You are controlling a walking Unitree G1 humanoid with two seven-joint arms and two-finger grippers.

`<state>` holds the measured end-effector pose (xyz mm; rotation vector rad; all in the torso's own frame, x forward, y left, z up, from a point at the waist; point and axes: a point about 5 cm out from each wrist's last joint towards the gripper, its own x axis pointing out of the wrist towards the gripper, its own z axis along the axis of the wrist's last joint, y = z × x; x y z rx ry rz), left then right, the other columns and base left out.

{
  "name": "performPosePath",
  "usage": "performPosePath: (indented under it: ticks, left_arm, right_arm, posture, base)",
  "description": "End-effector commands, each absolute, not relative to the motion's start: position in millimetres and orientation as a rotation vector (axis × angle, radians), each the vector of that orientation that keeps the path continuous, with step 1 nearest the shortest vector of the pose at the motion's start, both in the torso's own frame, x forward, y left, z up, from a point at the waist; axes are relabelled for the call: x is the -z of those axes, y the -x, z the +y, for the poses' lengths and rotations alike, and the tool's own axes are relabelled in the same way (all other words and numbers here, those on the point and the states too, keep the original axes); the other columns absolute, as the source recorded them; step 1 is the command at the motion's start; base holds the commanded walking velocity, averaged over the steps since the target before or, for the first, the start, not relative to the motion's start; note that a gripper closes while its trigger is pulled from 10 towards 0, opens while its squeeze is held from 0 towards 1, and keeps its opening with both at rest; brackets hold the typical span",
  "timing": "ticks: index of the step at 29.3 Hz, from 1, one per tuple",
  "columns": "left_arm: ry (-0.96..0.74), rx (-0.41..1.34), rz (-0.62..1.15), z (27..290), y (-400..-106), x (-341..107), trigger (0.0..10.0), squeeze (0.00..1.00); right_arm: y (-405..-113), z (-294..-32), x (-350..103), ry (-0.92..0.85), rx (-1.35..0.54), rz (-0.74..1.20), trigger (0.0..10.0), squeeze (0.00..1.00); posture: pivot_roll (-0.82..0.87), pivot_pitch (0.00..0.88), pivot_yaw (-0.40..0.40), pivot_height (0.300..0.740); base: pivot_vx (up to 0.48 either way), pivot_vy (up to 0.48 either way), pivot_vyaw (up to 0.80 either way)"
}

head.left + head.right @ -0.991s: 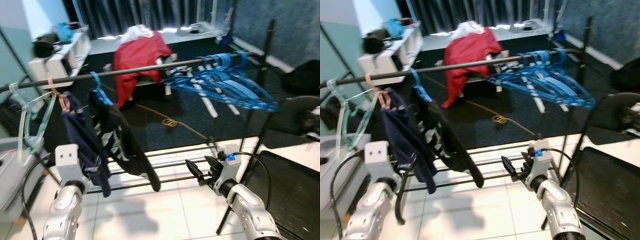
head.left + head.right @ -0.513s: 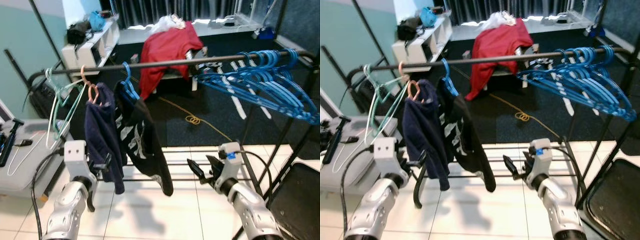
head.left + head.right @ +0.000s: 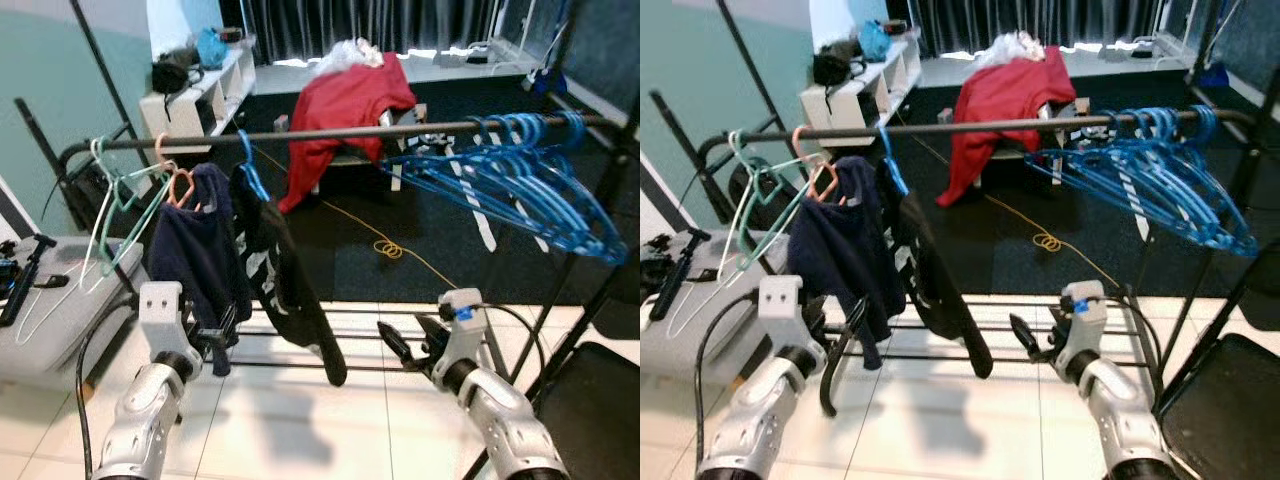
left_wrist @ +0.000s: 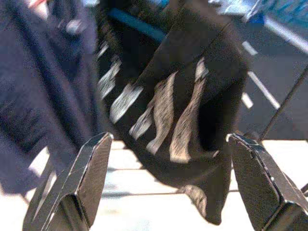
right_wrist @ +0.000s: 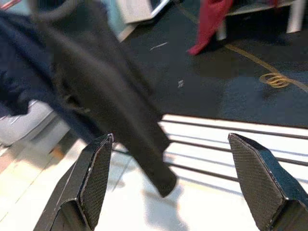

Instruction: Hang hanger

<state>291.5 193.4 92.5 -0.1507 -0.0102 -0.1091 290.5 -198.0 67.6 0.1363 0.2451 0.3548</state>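
Observation:
A black rail (image 3: pixel 330 131) of a clothes rack runs across in front of me. On it hang a pale green hanger (image 3: pixel 108 200), a pink hanger with a navy garment (image 3: pixel 195 250), a blue hanger with a black printed garment (image 3: pixel 285 290), and a bunch of bare blue hangers (image 3: pixel 520 175) at the right. My left gripper (image 3: pixel 215 335) is open beside the lower part of the navy garment, with the black garment (image 4: pixel 168 110) close ahead of it. Low near the rack's bottom bars, my right gripper (image 3: pixel 405 345) is open and holds nothing.
A grey box (image 3: pixel 60 320) at the left carries a white wire hanger and a black tool. Lower rack bars (image 5: pixel 231 139) cross the white tile floor. A red cloth (image 3: pixel 340 100) lies behind on the dark carpet, a black chair (image 3: pixel 600 400) stands at the right.
The whole picture has shifted as the camera moved; the rack now sits more squarely ahead. Both arms keep the same low pose with open fingers.

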Motion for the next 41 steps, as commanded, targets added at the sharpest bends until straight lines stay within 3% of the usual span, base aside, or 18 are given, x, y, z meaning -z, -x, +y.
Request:
performPosePath:
  ticks: [1,12,21,33,41]
  left_arm:
    - [0.139,0.082,-0.056,202,-295,-101,10.0,0.0]
    - [-0.005,0.056,-0.233,221,-308,-150,10.0,0.0]
    - [-0.12,-0.093,-0.328,269,-306,-182,10.0,0.0]
    - [-0.154,-0.145,-0.324,296,-299,-189,10.0,0.0]
    - [-0.163,0.05,-0.167,286,-292,-164,10.0,0.0]
  right_arm:
    - [-292,-192,-65,-0.141,-0.368,0.249,10.0,0.0]
    - [-293,-189,-66,-0.122,-0.368,0.237,10.0,0.0]
    - [-292,-188,-66,-0.118,-0.373,0.234,10.0,0.0]
    - [-291,-188,-66,-0.115,-0.374,0.234,10.0,0.0]
    - [-290,-188,-66,-0.118,-0.371,0.234,10.0,0.0]
  posture:
    - [-0.12,0.0,0.066,0.731]
    - [-0.13,0.0,0.081,0.731]
    - [-0.13,0.0,0.084,0.731]
    - [-0.13,0.0,0.086,0.731]
    - [-0.13,0.0,0.089,0.731]
  base:
    - [0.0,0.0,0.0]
    - [0.26,0.0,0.0]
    - [0.35,0.0,0.0]
    - [0.317,0.0,0.0]
    - [0.04,0.0,0.0]
